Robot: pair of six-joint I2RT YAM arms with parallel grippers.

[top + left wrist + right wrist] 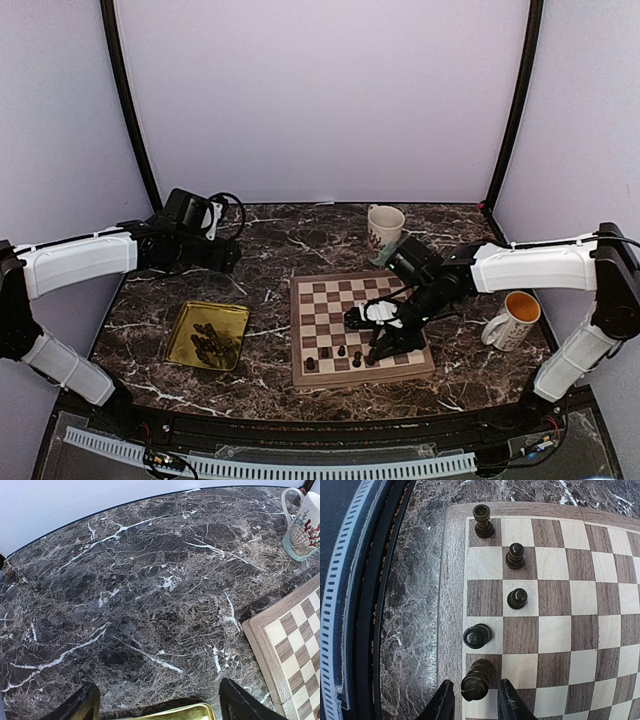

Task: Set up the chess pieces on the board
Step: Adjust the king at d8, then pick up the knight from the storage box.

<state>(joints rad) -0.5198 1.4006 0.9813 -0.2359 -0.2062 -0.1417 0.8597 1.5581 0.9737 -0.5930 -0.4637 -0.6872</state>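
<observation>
Our left jaws gape over open marble tabletop [150,605], gold tray [170,714] rim just beneath. Our right jaws stand apart around a chess piece [475,681] at the board [451,590] edge.

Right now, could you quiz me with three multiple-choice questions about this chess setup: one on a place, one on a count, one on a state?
1. Where are the spare chess pieces?
A) in the gold tray
B) in a cloth bag
C) in a drawer

2. How many pieces are on the board?
A) two
B) five
C) nine

3. How is the left gripper?
A) shut on a pawn
B) shut, empty
C) open, empty

Answers:
1 A: dark figures lie heaped in the tray left of the board.
2 B: the right wrist view shows five along one edge.
3 C: its fingers stand wide apart over bare marble.
</observation>
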